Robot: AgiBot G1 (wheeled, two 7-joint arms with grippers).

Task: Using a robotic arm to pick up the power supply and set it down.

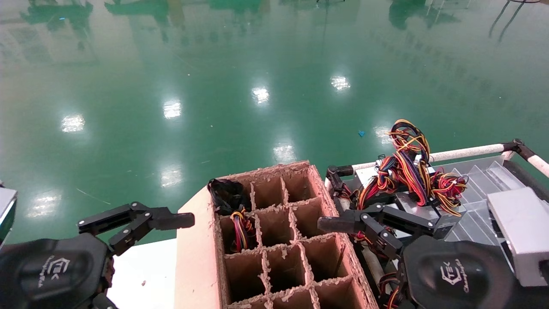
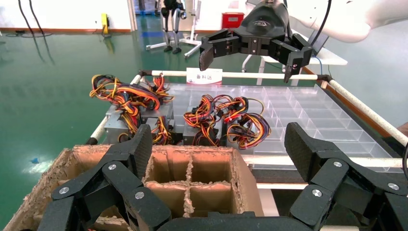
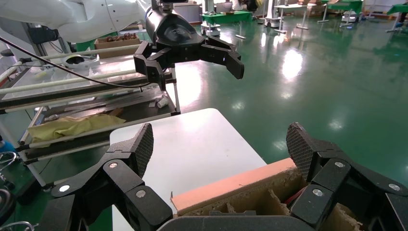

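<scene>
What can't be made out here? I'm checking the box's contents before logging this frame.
- Cardboard box: near cells cut off by the head view's lower edge.
- Wires in the cell: any grey unit beneath sits too deep to see.
- Power supply: body mostly covered by its wires and the open right gripper.
- Left gripper, open: nothing hidden.

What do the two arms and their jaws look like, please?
Both arms look alike. The left gripper and the right gripper are black, with two linked fingers whose pads are cross-hatched and whose joints carry silver screws. Each bulky black wrist bears a white logo. The forearms are white; a thin black cable runs past the left one.
</scene>
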